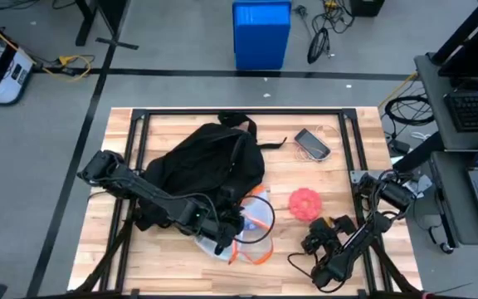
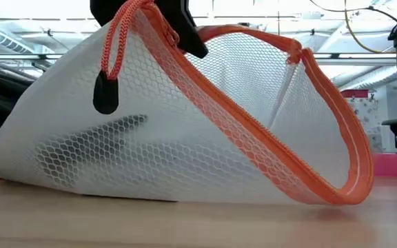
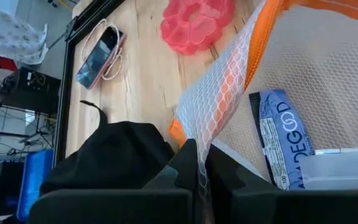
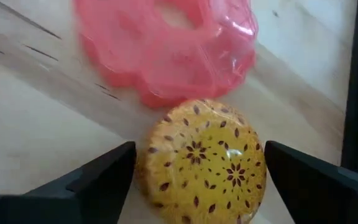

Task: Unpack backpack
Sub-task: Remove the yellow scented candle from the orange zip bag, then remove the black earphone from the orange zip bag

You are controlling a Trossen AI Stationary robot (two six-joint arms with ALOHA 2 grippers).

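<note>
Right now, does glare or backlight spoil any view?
Low view: the mesh pouch fills the frame and is strongly backlit. Right wrist view: glare spots on the pink container. Left wrist and high views: evenly lit, no glare.

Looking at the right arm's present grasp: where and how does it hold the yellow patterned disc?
It holds the yellow disc across its round rim, from the side away from the pink container, with the right gripper. Its fingers are closed and already hold the disc. Its domed top offers no hold.
</note>
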